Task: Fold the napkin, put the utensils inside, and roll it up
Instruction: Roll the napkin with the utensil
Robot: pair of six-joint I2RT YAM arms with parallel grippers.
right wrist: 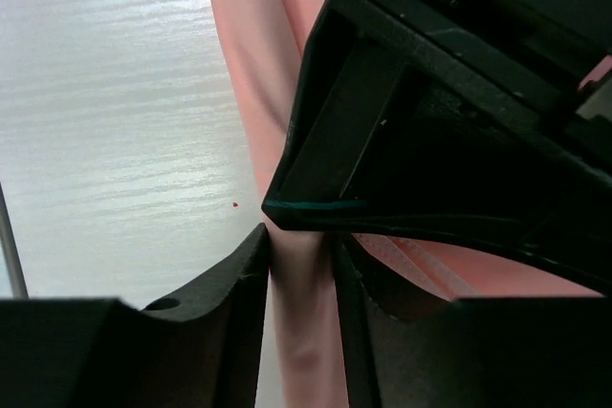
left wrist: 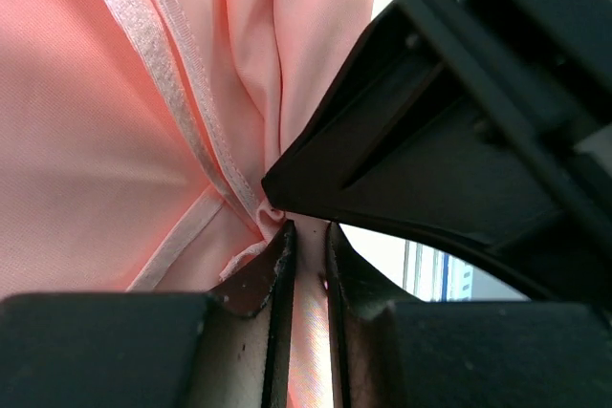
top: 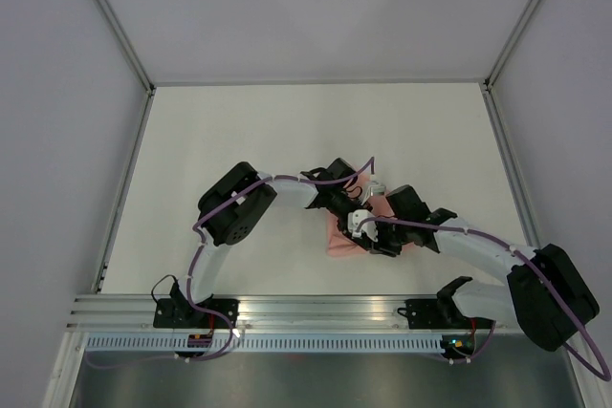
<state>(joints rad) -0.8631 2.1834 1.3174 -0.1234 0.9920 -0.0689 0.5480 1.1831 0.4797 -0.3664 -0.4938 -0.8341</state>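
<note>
Napkin (top: 337,241) sits bunched on table (top: 239,131), centre-near, with left gripper (left wrist: 308,236) clamped tight on a cloth fold and right gripper (right wrist: 298,236) closing on a fold close by, probably to lift and spread it for folding; overhead view mostly occluded.
</note>
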